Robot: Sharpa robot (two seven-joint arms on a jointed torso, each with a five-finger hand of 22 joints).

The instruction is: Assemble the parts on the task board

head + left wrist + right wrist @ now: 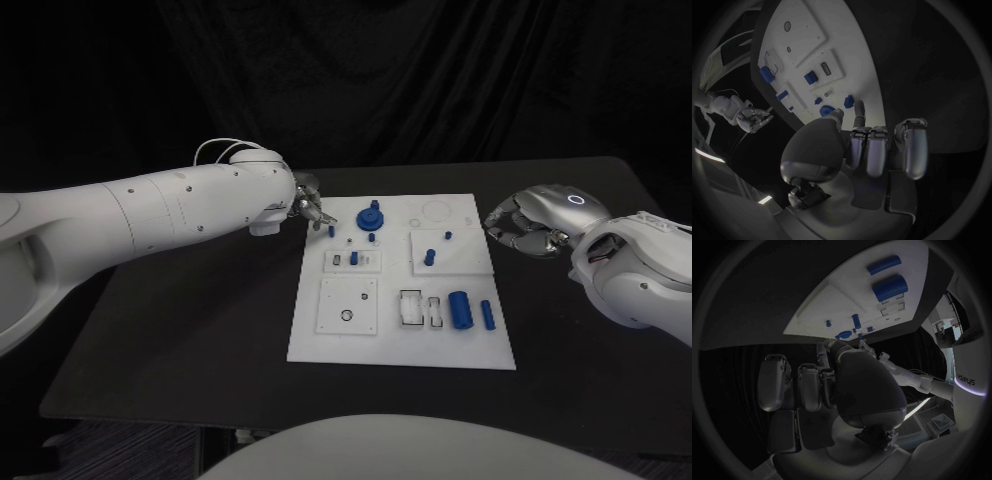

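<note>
The white task board (325,340) lies in the middle of the black table. Blue parts stand on it: a round knob (372,217), small pegs (330,231) (430,257), and a thick cylinder (460,309) beside a thinner one (488,314). My left hand (307,208) hovers at the board's far left corner, fingers curled in, fingertips holding a small peg. In the left wrist view the left hand (861,145) has its thumb and forefinger reaching toward blue pieces (848,102), with a small blue peg held between their tips. My right hand (522,225) (826,385) hangs curled beside the board's right edge, holding nothing.
Raised white plates sit on the board: one with a round hole (348,305), one with slots (353,261), one on the right (447,250). A black-outlined recess (413,307) lies left of the thick cylinder. Bare table (188,330) spreads to either side.
</note>
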